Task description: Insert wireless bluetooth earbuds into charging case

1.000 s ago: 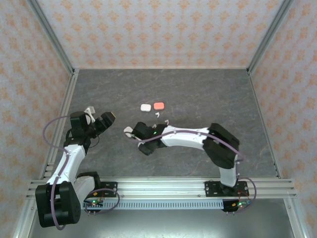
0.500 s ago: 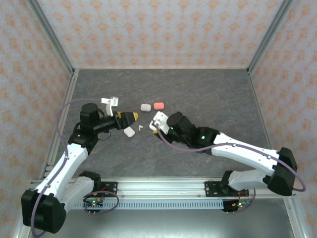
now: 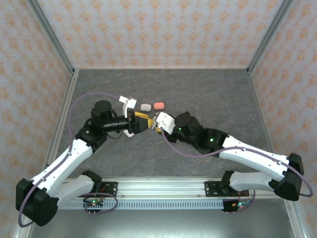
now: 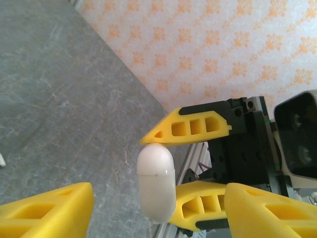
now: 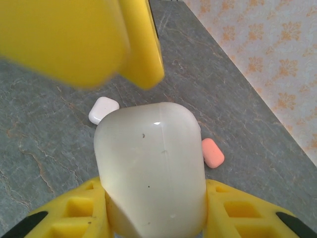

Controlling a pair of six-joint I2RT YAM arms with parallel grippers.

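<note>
Top view: left gripper (image 3: 141, 119) & right gripper (image 3: 157, 123) meet tip to tip over the grey mottled tabletop (image 3: 198, 89), just this side of a small white rounded plastic case (image 3: 145, 106) and a coral-orange rounded plastic case (image 3: 158, 105) lying side by side. The grippers hide what's betw. them; earbuds too small to pick out here.

Left wrist view: left gripper's yellow fingers (image 4: 49, 213) are spread wide w/ nothing in them, either side of a white pebble-shaped glossy case (image 4: 156, 183) that the right gripper pinches top & bottom. Tiny white bit (image 4: 1, 159) at the left edge, poss. an earbud; can't tell.

Right wrist view: right gripper (image 5: 156, 203) is clamped on the pebble-shaped case, lid looks shut. A left finger (image 5: 74, 39) is blurred overhead. Both table cases lie beyond, apart.

Step, as I judge it: case offered up for a 2nd grip so the lid can be opened; no earbud in yet. Next: left jaws need to close on the free end w/o twisting it out of the right's pinch.

Vs 1 s ago: left arm was folded back at the left edge, right gripper sat low-left of centre; both have swung to the middle. Table cases unmoved.
</note>
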